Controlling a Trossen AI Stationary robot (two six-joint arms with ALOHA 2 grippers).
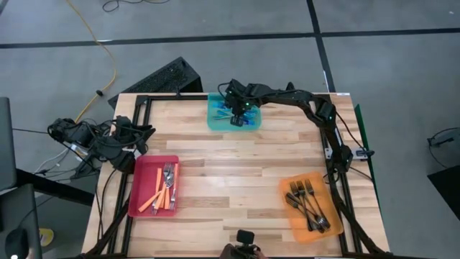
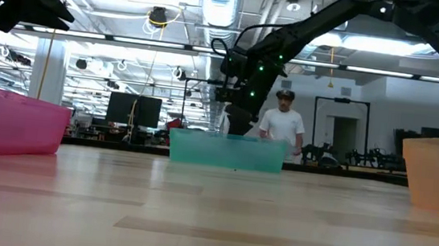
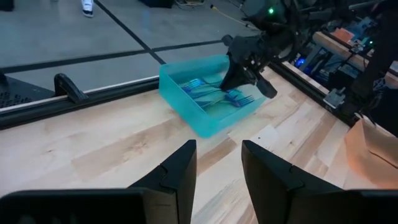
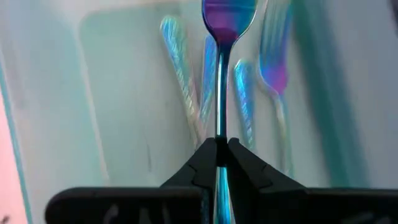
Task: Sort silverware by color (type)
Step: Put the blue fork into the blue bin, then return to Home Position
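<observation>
My right gripper (image 1: 236, 119) hangs over the teal tray (image 1: 215, 122) at the table's far edge, shut on a blue fork (image 4: 222, 68). More blue forks (image 3: 211, 94) lie flat in that tray. Orange-handled forks (image 1: 164, 191) lie in the red tray (image 1: 140, 188) at the left. Dark forks (image 1: 307, 203) lie in the orange tray (image 1: 289, 212) at the right. My left gripper (image 3: 217, 146) waits open above the table's left edge, touching nothing. My right gripper pinches the blue fork's thin handle (image 4: 220, 134) between its two fingertips (image 4: 239, 155). It slants down from above into the teal tray. The fork runs on past the fingertips with its tines at the far end, over the forks lying there. Whether the tines touch, I cannot tell.
Bare wood lies between the three trays in the middle of the table. A black frame (image 1: 338, 155) runs along the table's sides. A black box lies beyond the far left corner. A person (image 2: 282, 123) stands in the room behind the table.
</observation>
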